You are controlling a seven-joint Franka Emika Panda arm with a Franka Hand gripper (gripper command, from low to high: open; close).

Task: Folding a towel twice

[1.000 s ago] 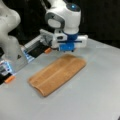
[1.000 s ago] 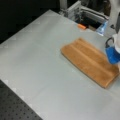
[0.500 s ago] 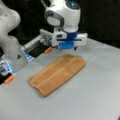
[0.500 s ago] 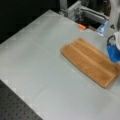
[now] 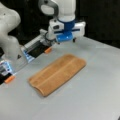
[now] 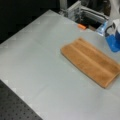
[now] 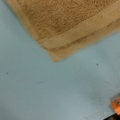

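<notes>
The orange-brown towel [image 5: 58, 73] lies flat on the grey table [image 5: 95, 95] as a long, narrow strip with a lengthwise crease, and it shows in both front views [image 6: 90, 61]. In the wrist view a corner of the towel [image 7: 65, 22] fills the top, with two stacked layers showing at its hem. My gripper [image 5: 65, 41] hangs in the air behind the towel's far end, clear of the cloth and holding nothing. In a front view the gripper [image 6: 113, 43] is at the right edge, above the towel's end. Its fingers do not show.
The base of my own white arm [image 5: 10, 30] stands at a front view's left. Beside it is equipment with blue lights [image 5: 27, 56] and orange tabs [image 5: 48, 50] along the table's back edge. A black perforated board [image 6: 15, 105] borders the table at a front view's bottom left.
My gripper has risen clearly and drawn away from the towel's far end. The towel has not moved.
</notes>
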